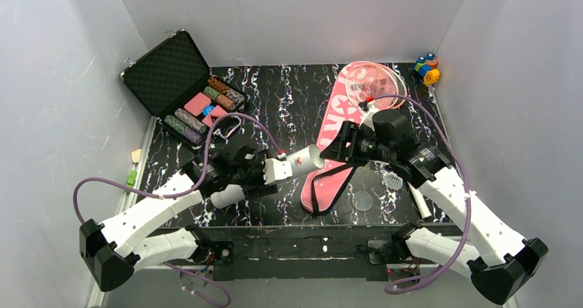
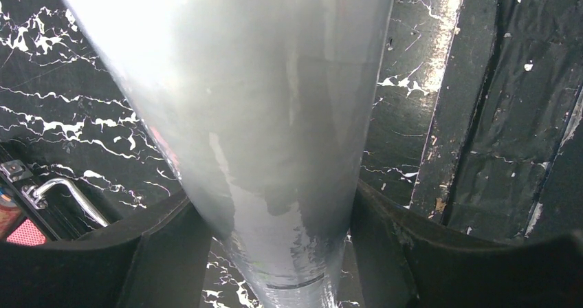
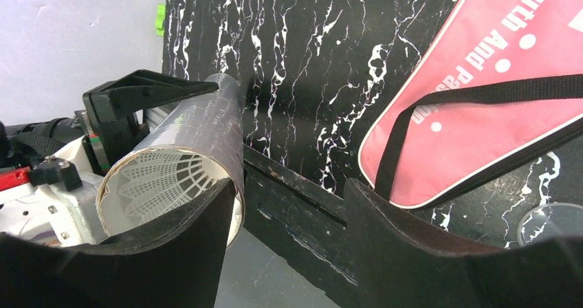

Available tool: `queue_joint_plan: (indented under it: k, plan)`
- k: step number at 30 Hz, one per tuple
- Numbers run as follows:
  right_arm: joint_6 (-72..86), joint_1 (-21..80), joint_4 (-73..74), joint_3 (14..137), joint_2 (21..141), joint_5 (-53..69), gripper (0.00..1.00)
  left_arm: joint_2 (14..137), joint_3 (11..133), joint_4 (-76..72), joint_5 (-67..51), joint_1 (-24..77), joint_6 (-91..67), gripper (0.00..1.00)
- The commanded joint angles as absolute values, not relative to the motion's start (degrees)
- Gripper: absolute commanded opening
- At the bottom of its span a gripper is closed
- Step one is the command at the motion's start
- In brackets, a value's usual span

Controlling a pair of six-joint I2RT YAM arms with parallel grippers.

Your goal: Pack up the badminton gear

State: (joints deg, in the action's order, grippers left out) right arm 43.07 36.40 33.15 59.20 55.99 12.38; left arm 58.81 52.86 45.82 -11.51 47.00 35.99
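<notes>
White tube (image 1: 303,161) in left tool (image 1: 267,172), shuttlecock (image 3: 162,181) inside (right tool (image 3: 287,212) wide apart)

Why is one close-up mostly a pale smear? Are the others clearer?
Left wrist view: the white tube sits so close to the lens that it fills the frame, soft, its upper part washed out by glare. Right wrist view: the right hand is a dark, soft shape below, while the shuttlecock inside the tube's mouth looks crisp. Top view: evenly lit and sharp.

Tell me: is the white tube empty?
No, the right wrist view shows a plastic shuttlecock sitting inside the open end of the tube.
</notes>
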Motion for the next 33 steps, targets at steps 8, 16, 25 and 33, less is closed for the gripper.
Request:
queue_joint_plan:
  k: [8,16,25,33]
  plan:
    - [41.81,39.48,30.87,60.50,60.97,13.31,0.66,57.72,53.80,43.43,-12.79,47.29,35.90,0.47]
    - [40.55,39.09,35.27,68.19,60.98,7.91,0.79,57.36,51.84,43.17,-11.82,47.29,36.34,0.47]
    - [39.38,22.95,49.47,76.51,61.96,1.89,0.85,56.66,50.09,42.25,-11.40,47.29,36.65,0.48]
    - [37.97,16.16,53.65,73.89,74.65,-16.59,0.72,55.37,48.93,41.98,-11.56,47.31,36.89,0.47]
